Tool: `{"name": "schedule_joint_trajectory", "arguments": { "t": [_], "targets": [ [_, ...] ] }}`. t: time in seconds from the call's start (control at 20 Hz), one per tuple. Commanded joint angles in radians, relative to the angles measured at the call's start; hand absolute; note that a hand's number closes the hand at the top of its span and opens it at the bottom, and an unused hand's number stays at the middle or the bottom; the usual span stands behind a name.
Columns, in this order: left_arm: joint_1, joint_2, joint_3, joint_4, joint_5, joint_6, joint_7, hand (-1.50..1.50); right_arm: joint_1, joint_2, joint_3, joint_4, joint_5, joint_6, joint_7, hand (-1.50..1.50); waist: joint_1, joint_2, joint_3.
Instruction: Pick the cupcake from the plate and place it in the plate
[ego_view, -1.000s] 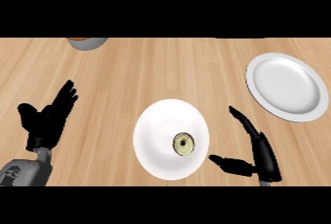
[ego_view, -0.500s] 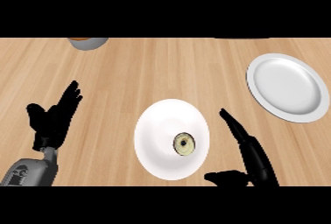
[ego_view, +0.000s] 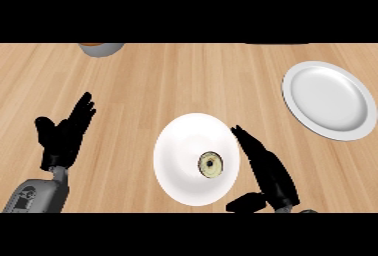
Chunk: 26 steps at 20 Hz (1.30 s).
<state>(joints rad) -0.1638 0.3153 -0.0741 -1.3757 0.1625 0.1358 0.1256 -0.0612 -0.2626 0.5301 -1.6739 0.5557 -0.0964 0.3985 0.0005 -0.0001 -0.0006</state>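
The right hand (ego_view: 267, 172), fingers spread wide, is hovering just right of the cupcake (ego_view: 210, 164); it is probably light and soft, best pinched around its sides.

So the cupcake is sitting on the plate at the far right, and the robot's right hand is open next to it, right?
Not quite. In the head view the cupcake sits on the middle plate, not the far-right plate, which holds nothing. The right hand is open beside it, as you said.

A light wooden counter (ego_view: 184, 85) with fine grain fills the view, evenly lit, a grey bowl (ego_view: 101, 48) at its far edge.
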Motion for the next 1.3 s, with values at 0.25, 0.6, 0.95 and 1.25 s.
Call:
{"name": "schedule_joint_trajectory", "arguments": {
  "t": [0.25,0.6,0.95,1.25],
  "targets": [
    [0.044,-0.011,0.020,-0.104,-0.016,-0.007,0.049,0.00,-0.077,0.025,0.009,0.020,0.078,0.199,0.194,-1.50,0.004,-0.002,0.001],
    [-0.007,-0.045,0.061,-0.018,-0.051,-0.051,0.029,0.00,-0.080,0.126,0.013,0.068,0.135,0.272,0.218,-1.50,-0.001,0.000,0.001],
    [0.048,-0.059,0.084,-0.016,-0.074,-0.093,-0.031,0.00,-0.191,0.238,-0.042,0.271,0.213,0.251,0.204,-1.50,0.003,0.000,0.000],
    [-0.002,-0.080,0.116,-0.029,-0.089,-0.105,0.046,0.00,-0.193,0.260,-0.064,0.352,0.267,0.252,0.134,-1.50,0.001,0.000,0.001]
  ]
}}
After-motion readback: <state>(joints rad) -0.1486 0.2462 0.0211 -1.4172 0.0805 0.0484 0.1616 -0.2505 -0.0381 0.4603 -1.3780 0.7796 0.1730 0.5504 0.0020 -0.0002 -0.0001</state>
